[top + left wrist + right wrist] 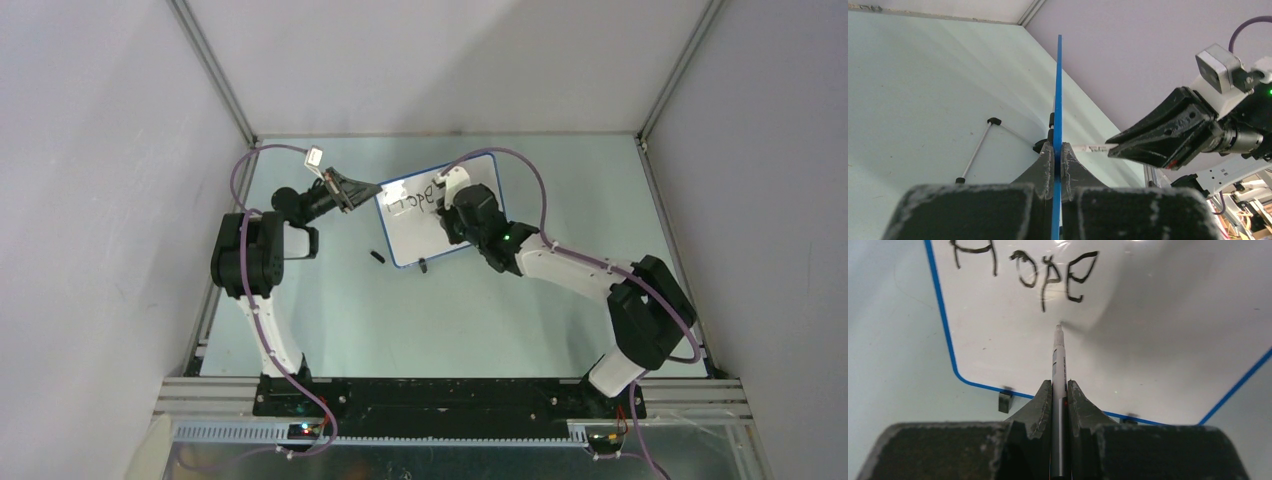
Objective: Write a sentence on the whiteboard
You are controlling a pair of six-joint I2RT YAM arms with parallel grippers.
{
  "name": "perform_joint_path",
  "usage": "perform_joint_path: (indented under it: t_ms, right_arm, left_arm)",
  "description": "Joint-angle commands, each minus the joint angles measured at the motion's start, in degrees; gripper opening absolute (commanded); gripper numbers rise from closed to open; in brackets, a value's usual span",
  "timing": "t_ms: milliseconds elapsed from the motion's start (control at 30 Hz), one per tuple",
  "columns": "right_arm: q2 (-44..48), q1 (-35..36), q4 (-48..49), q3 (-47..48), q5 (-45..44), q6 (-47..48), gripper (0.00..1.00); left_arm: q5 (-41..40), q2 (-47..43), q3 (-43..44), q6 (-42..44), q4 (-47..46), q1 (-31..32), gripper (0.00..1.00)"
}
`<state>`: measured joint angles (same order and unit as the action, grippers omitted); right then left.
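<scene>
Pale green table (330, 320) between plain grey walls (100, 150) carries the whiteboard (412, 238) at its far middle, sitting askew to the table's edges. The left gripper (1058, 150) is clamped on the board's blue left edge, one finger pressed to each face. The right gripper (1059, 387) is closed around the marker (1059, 357), whose tip hovers close to the white surface just below the sentence (1048, 275), which reads only "Hope". A small black piece (377, 257) lies on the table just beside the board's near-left corner.
</scene>
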<state>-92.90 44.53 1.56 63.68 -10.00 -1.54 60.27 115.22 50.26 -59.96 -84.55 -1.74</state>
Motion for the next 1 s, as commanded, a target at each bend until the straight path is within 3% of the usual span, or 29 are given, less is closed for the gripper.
perform_joint_path:
  t_ms: [0, 300, 967]
  right_arm:
    - [4.39, -2.54, 0.01, 2.43, -0.06, -1.21, 0.00]
    - [4.76, -7.00, -1.28, 5.04, 2.66, -2.55, 0.00]
    - [-0.31, -9.75, -10.30, 13.63, 5.35, -3.46, 0.00]
  left_arm:
    - [1.78, -0.19, 1.23, -0.24, -2.81, 0.33, 0.00]
    - [1.82, -0.18, 1.24, -0.13, -2.81, 0.31, 0.00]
    - [1.94, -0.17, 1.24, -0.06, -2.81, 0.42, 0.00]
